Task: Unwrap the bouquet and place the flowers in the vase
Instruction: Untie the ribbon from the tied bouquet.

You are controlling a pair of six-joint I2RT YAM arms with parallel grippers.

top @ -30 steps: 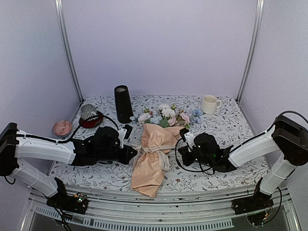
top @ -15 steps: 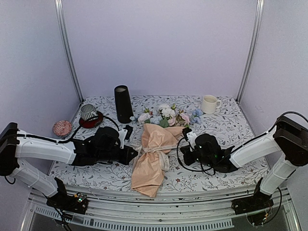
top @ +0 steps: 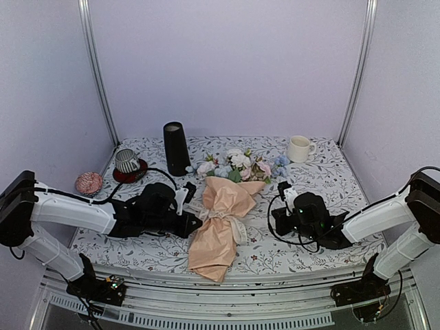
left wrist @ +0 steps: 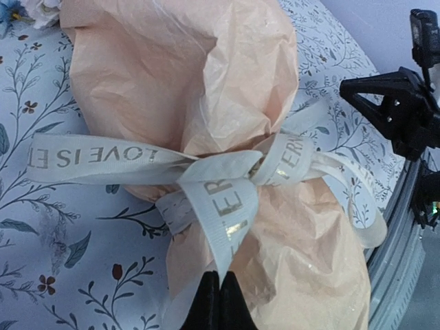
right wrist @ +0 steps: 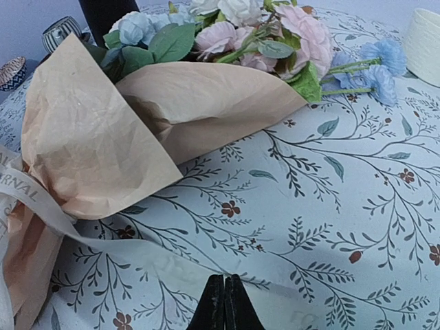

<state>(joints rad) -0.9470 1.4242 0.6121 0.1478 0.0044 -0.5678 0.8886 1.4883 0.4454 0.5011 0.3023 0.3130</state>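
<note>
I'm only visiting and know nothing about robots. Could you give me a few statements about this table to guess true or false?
1. The bouquet has its ribbon tied around the paper wrap. True.
2. The flowers stand in the black vase. False: they lie in the wrap on the table, and the vase stands apart behind them.
3. The left hand and right hand are both shut. True.
4. The white mug sits beside the striped cup. False: the mug is at the far right and the cup at the far left.

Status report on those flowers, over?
Left pincer shut, tips at ribbon. Right pincer shut, beside bouquet. Bouquet wrapped, tied, lying flat. Vase upright behind.
</note>
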